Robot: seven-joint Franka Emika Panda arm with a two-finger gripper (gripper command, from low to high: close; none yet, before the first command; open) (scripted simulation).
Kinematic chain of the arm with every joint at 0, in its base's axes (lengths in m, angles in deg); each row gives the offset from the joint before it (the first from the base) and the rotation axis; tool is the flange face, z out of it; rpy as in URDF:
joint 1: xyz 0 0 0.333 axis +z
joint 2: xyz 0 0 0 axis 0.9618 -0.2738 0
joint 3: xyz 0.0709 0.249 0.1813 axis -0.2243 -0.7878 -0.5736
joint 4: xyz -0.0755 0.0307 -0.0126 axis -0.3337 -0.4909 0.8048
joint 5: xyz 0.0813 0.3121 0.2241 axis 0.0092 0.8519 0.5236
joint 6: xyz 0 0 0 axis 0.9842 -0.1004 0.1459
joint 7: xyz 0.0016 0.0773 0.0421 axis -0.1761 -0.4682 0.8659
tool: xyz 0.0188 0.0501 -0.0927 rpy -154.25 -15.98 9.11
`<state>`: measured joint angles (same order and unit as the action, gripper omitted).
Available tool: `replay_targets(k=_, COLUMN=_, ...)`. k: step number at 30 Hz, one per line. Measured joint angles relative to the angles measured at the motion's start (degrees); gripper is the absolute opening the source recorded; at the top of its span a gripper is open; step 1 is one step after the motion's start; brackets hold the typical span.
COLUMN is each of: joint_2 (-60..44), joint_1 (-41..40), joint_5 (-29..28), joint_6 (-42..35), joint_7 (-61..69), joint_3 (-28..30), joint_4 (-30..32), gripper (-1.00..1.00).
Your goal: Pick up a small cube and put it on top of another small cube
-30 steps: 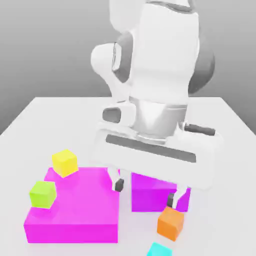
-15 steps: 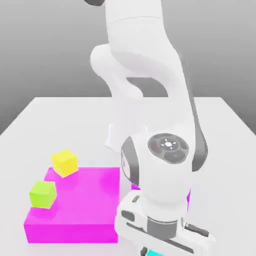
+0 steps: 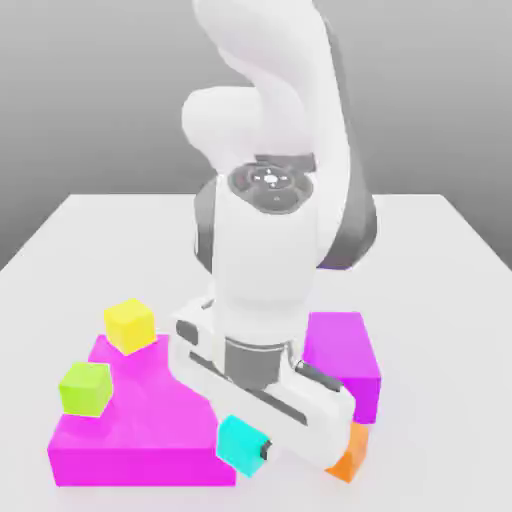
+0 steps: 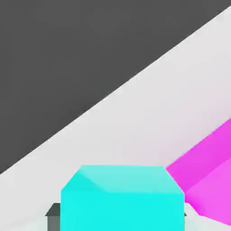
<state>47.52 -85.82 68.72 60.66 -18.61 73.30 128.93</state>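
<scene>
The small cyan cube (image 3: 240, 444) hangs in the air at the front right corner of the big flat magenta block (image 3: 140, 425). My gripper (image 3: 246, 446) is shut on it, and one dark fingertip (image 3: 266, 450) shows at the cube's side. In the hand view the cyan cube (image 4: 122, 198) sits between the fingers of the gripper (image 4: 122, 219), with a dark finger pad (image 4: 54, 212) at its edge and a magenta block (image 4: 210, 158) beyond. An orange cube (image 3: 351, 458) rests on the table, partly hidden behind the hand.
A yellow cube (image 3: 130, 325) and a lime-green cube (image 3: 85, 388) sit on the flat magenta block. A taller magenta block (image 3: 345, 352) stands at the exterior view's right, behind the hand. The white table (image 3: 60, 260) extends around them, and the arm's body rises at the middle.
The gripper went from open above the orange cube down to the cyan cube, closed on it, and has lifted it toward the exterior view's left, beside the flat magenta block's corner.
</scene>
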Motion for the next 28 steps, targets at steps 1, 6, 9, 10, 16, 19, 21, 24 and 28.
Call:
replay_targets(k=1, joint_2=1.93, joint_1=-1.11, joint_5=-0.13, joint_6=-0.65, joint_7=-0.52, joint_3=0.87, joint_4=1.36, gripper=-1.0)
replay_targets(k=6, joint_2=11.89, joint_1=-7.15, joint_5=0.1, joint_6=-3.74, joint_7=-2.55, joint_3=3.99, joint_4=8.2, gripper=-1.0)
replay_targets(k=9, joint_2=18.06, joint_1=-9.25, joint_5=0.95, joint_6=-5.45, joint_7=-3.26, joint_3=6.08, joint_4=12.36, gripper=-1.0)
replay_targets(k=10, joint_2=20.15, joint_1=-10.07, joint_5=1.31, joint_6=-6.0, joint_7=-3.45, joint_3=6.88, joint_4=13.76, gripper=-1.0)
replay_targets(k=16, joint_2=32.86, joint_1=-15.03, joint_5=4.11, joint_6=-9.16, joint_7=-4.06, joint_3=11.96, joint_4=22.17, gripper=-1.0)
replay_targets(k=19, joint_2=36.53, joint_1=-16.94, joint_5=5.43, joint_6=-8.71, joint_7=-4.07, joint_3=14.12, joint_4=25.74, gripper=-1.0)
replay_targets(k=21, joint_2=33.8, joint_1=-17.16, joint_5=5.6, joint_6=-4.76, joint_7=-4.01, joint_3=14.64, joint_4=26.89, gripper=-1.0)
replay_targets(k=24, joint_2=27.96, joint_1=-17.11, joint_5=5.72, joint_6=2.41, joint_7=-3.85, joint_3=15.05, joint_4=28.2, gripper=-1.0)
replay_targets(k=28, joint_2=26.34, joint_1=-17.08, joint_5=5.7, joint_6=4.35, joint_7=-3.85, joint_3=15.13, joint_4=28.53, gripper=1.0)
